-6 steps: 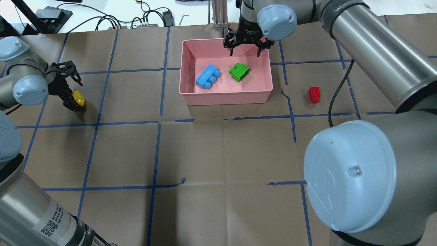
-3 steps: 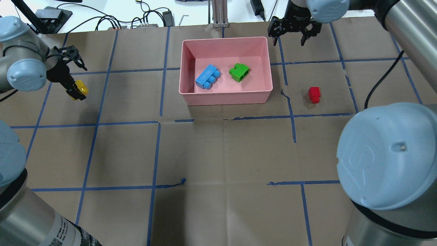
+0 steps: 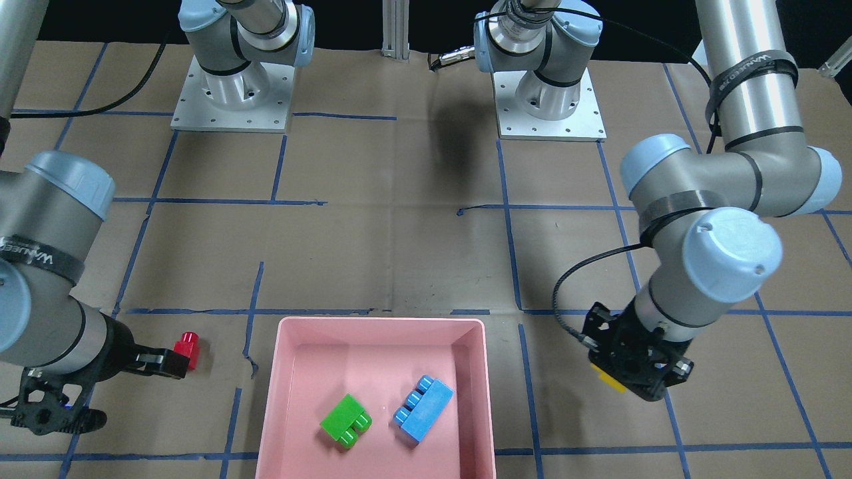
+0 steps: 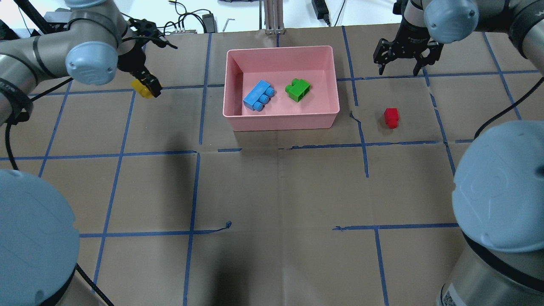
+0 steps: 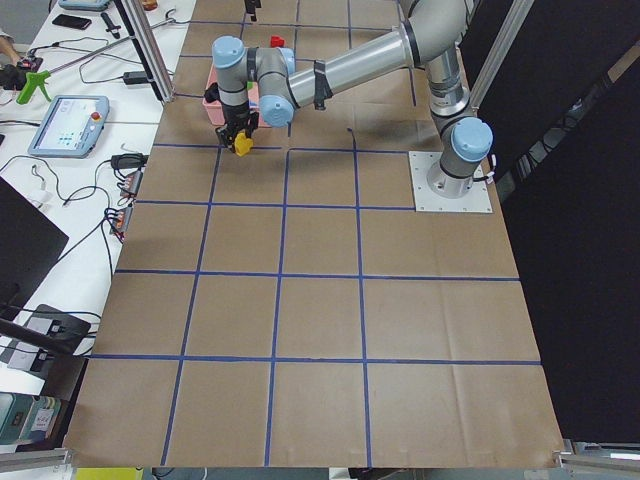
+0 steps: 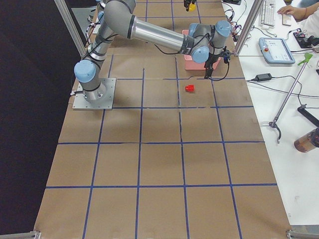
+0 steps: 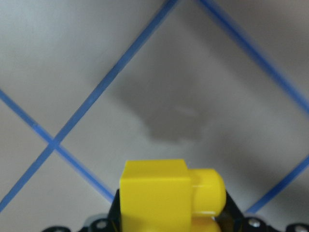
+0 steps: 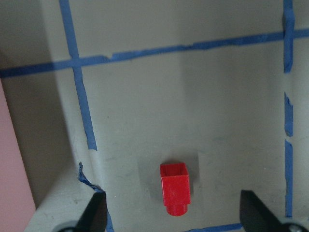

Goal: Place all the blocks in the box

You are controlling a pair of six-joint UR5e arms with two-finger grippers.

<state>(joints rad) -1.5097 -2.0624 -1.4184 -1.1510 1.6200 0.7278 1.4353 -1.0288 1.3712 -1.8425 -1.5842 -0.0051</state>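
While the pink box (image 4: 280, 121) holds the light-blue brick (image 4: 258, 95) and the green brick (image 4: 297, 89), the red brick (image 4: 391, 117) lies on the table (image 4: 272, 191) to its right. The left gripper (image 4: 146, 88), pinching the yellow brick (image 4: 141, 87), has moved nearer the box. The right gripper (image 4: 398, 68), jaws spread, has shifted rightward.

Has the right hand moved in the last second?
Yes. The right hand left the pink box's far rim and swung right; it is now open, beyond the red block.
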